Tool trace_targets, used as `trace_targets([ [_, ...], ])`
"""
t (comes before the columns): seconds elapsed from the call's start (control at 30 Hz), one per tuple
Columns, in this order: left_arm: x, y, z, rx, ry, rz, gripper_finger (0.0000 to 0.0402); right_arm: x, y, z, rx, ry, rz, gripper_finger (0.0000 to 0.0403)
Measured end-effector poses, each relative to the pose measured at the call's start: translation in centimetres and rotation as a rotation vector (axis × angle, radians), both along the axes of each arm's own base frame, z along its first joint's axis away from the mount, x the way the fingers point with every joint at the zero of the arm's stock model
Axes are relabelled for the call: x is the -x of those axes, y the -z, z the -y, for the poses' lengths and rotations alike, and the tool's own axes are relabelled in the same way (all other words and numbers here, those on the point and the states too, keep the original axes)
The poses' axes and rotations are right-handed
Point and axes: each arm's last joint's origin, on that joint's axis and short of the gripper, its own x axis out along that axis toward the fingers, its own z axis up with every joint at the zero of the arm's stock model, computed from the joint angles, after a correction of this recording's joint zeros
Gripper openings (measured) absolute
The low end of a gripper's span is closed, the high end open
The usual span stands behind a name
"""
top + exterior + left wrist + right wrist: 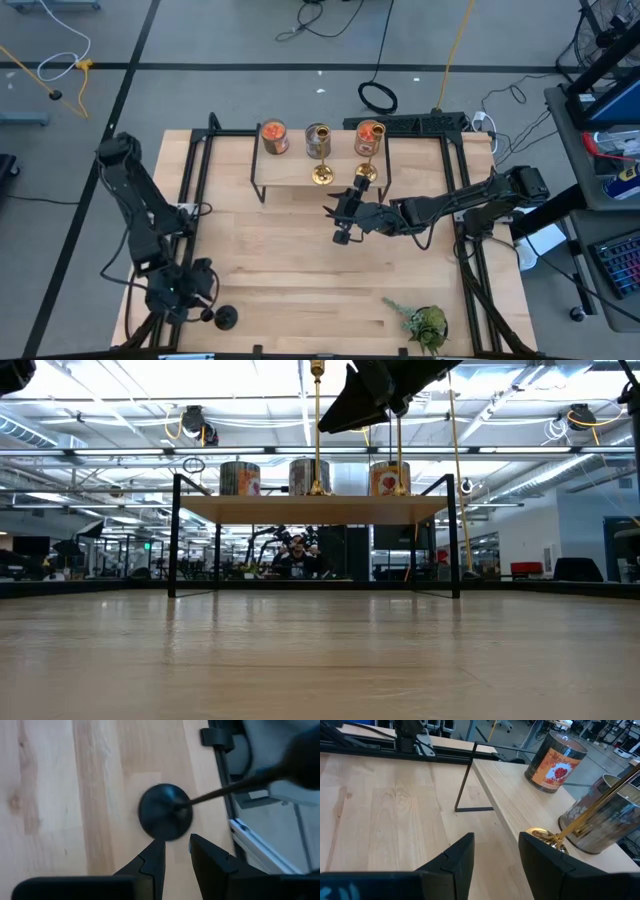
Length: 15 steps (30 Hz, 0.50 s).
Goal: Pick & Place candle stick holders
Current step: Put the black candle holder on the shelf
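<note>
1. Hovering just near of the raised wooden shelf [300, 170], the right gripper [345, 213] has its fingers [457, 855] spread and nothing between them.
2. Two gold candle stick holders stand upright on the shelf: one [321, 172] in front of the silver-grey jar [317, 139], the other [366, 172] by the right-hand orange jar [369, 137] (second orange jar [274, 137] sits left).
3. Black candle stick holder [226, 318] stands on the table [300, 280], near-left corner.
4. Left gripper [175, 851] sits right beside that black base, jaws parted, gripping nothing.
</note>
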Motion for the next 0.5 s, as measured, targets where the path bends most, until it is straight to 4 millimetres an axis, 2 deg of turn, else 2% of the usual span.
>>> trace_targets([
  [0.27,0.1,1.8,-0.5,-0.024,0.013,0.081,0.0092,0.0,0.0,0.0,0.013,-0.006,-0.005,0.0153],
  [0.5,0.0,1.9,-0.6,0.030,-0.128,0.024,0.0093,0.0,0.0,0.0,0.012,-0.006,-0.004,0.0153],
])
